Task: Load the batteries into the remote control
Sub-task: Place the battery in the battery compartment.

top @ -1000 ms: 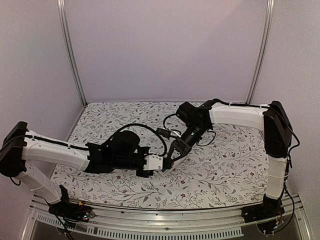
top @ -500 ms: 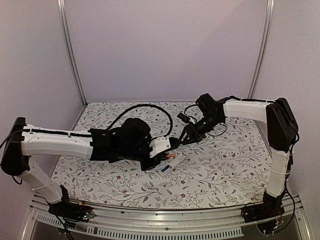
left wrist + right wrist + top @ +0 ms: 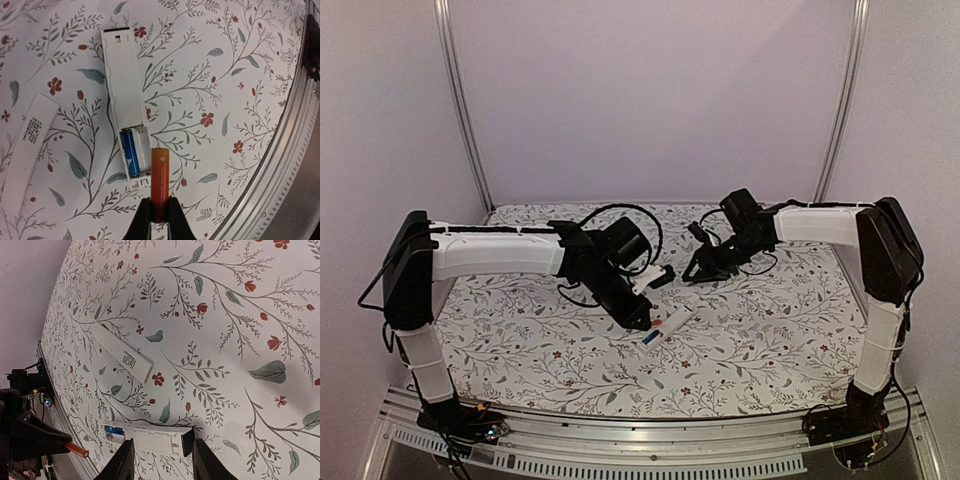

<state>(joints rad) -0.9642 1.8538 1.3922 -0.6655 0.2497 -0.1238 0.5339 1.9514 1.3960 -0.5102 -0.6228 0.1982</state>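
Note:
The white remote control (image 3: 124, 95) lies flat on the flowered cloth, its battery recess open at the near end. A blue battery (image 3: 130, 151) sits in the recess's left slot, and the slot beside it shows bare white. My left gripper (image 3: 159, 216) is shut on the lower end of the orange-red battery (image 3: 159, 175), whose tip hangs just over the recess end. In the top view the left gripper (image 3: 642, 316) hovers at the remote control (image 3: 672, 323). My right gripper (image 3: 705, 268) is open, raised and apart from it, holding nothing; its wrist view shows the remote control (image 3: 150, 436) below.
A loose white battery cover (image 3: 31, 142) lies on the cloth left of the remote and shows again as the battery cover (image 3: 125, 357) in the right wrist view. The table's metal front rail (image 3: 295, 150) runs close by on the right.
The right gripper opened, let go of the remote and drew back to the right. The remote now rests on the cloth. The left arm sank and turned above it with the orange-red battery.

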